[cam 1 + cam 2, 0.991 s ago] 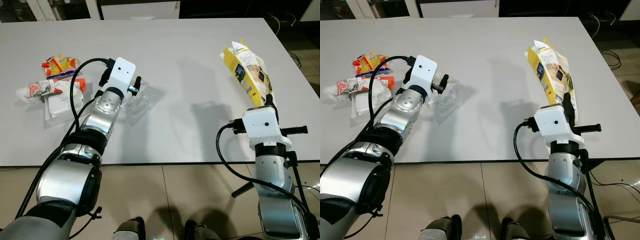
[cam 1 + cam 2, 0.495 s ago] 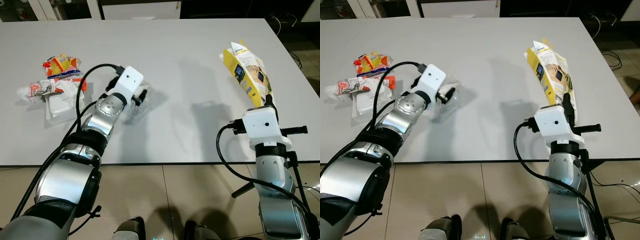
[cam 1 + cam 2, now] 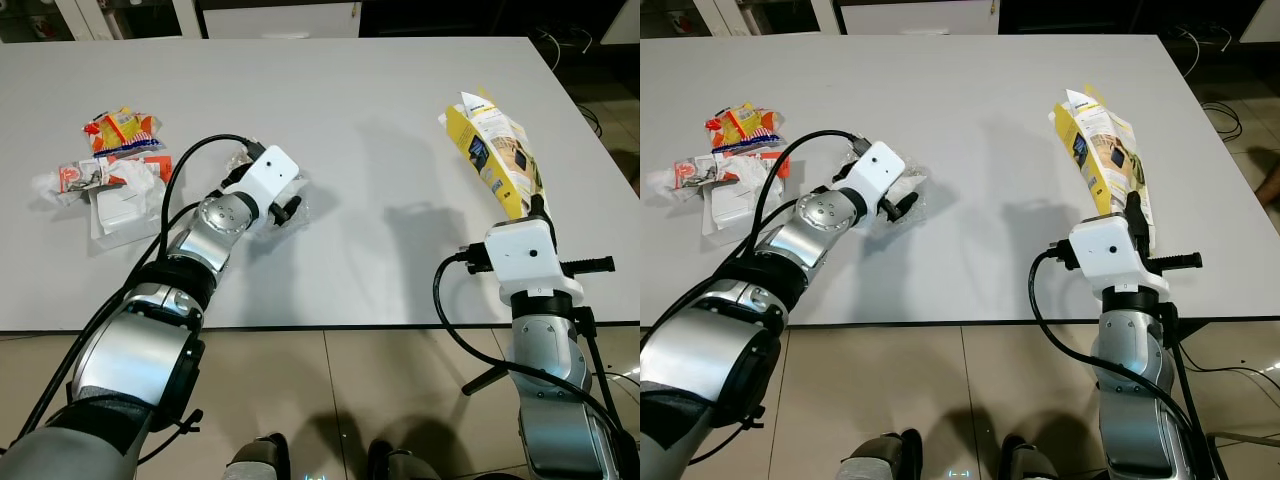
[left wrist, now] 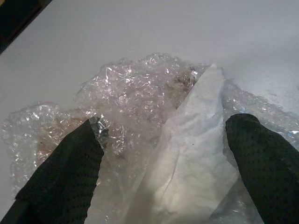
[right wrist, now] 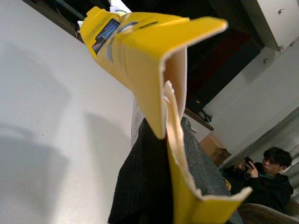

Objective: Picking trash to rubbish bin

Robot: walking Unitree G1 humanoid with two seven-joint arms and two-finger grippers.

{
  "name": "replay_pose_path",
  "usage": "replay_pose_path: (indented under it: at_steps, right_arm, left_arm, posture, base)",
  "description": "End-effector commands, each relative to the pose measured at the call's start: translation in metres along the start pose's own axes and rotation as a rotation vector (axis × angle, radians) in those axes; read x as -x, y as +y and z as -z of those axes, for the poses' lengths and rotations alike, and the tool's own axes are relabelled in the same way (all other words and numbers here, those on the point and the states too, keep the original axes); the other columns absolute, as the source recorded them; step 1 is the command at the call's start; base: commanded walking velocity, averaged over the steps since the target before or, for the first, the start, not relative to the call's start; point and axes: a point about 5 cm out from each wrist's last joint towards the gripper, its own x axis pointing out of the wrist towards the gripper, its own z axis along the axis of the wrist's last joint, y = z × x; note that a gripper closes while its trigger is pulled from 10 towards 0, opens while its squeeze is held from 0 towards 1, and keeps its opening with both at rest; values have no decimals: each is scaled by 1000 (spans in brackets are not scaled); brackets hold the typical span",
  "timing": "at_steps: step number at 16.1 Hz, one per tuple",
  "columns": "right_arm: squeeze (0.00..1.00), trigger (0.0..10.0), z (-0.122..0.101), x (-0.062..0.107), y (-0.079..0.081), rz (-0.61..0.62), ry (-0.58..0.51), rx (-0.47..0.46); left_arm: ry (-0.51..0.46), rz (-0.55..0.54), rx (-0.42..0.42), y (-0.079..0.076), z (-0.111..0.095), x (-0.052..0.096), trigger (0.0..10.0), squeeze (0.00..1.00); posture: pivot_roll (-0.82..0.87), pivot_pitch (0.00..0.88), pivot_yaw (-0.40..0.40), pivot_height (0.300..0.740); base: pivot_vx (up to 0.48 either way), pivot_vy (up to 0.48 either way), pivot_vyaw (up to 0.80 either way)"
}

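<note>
Having swung down over the tabletop (image 3: 380, 120), the left gripper (image 4: 173, 154) now straddles the bubble wrap (image 4: 140, 98), fingers apart, poised to grasp, while the right gripper (image 5: 159, 186) stays clamped on the yellow carton (image 3: 495, 150).

The silver left arm reaches forward and to the right over the white table (image 3: 350, 120), its white wrist block tilted down, and the left hand (image 4: 163, 154) has its two long black fingers spread wide apart (one on either side of a crumpled clear bubble-wrap sheet (image 4: 140, 93)), their tips pressed into it. The silver right arm stands upright at the table's near edge, and the right hand (image 3: 538, 208) points forward, its fingers clamped on a torn yellow cardboard box (image 3: 497, 150).
</note>
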Motion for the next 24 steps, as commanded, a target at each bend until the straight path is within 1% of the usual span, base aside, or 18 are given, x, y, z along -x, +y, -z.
replay_pose_path:
  at_steps: [1, 3, 4, 5, 6, 7, 8, 9, 10, 11, 15, 19, 24]
  right_arm:
    - [0, 10000, -2, 1, -4, 0, -6, 1]
    - [0, 10000, -2, 2, -4, -2, -6, 1]
    - [0, 10000, -2, 3, -2, -7, -5, -2]
    - [0, 10000, -3, 3, -2, -10, -5, -3]
    - [0, 10000, -3, 3, -2, -11, -4, -3]
    - [0, 10000, -2, 3, -2, -11, -4, -4]
    - [0, 10000, -2, 4, -2, -11, 0, -6]
    - [0, 10000, -2, 5, -1, -12, 1, -7]
    - [0, 10000, -2, 5, -1, -13, 2, -8]
    - [0, 10000, -2, 5, -1, -15, 3, -8]
    - [0, 10000, -1, 6, -1, -13, 7, -10]
    - [0, 10000, 0, 7, -2, -12, 10, -8]
    - [0, 10000, 0, 7, -3, -10, 11, -6]
  left_arm:
    - [11, -5, -36, 3, -1, 0, 10000, 0]
    - [29, 16, -49, -1, 5, 0, 10000, 0]
    - [62, 40, -102, -10, 18, 1, 10000, 0]
    - [81, 50, -131, -15, 25, 2, 10000, 0]
    - [95, 60, -150, -19, 30, 3, 8314, 0]
    - [103, 66, -157, -21, 33, 3, 4667, 0]
    - [131, 87, -188, -28, 44, 5, 1804, 0]
    - [152, 109, -218, -33, 51, 7, 431, 0]
    - [162, 123, -236, -36, 56, 8, 0, 0]
    - [174, 147, -260, -42, 62, 9, 0, 0]
    - [192, 196, -266, -50, 70, 12, 0, 0]
    - [189, 215, -268, -54, 71, 12, 0, 0]
    - [178, 205, -258, -55, 69, 12, 0, 0]
  posture:
    - [102, 175, -9, 740]
    - [100, 176, -11, 740]
    - [94, 179, -13, 740]
    - [91, 179, -12, 740]
    - [91, 179, -12, 740]
    - [91, 179, -12, 740]
    - [87, 181, -11, 740]
    - [84, 181, -11, 740]
    - [84, 183, -11, 740]
    - [83, 182, -10, 740]
    - [81, 184, -8, 740]
    - [80, 184, -7, 740]
    - [70, 182, -6, 740]
  base:
    - [0, 0, 0]
    - [0, 0, 0]
    - [0, 0, 0]
    - [0, 0, 0]
    - [0, 0, 0]
    - [0, 0, 0]
    - [0, 0, 0]
    - [0, 0, 0]
    - [0, 0, 0]
    - [0, 0, 0]
    - [0, 0, 0]
    - [0, 0, 0]
    - [0, 0, 0]
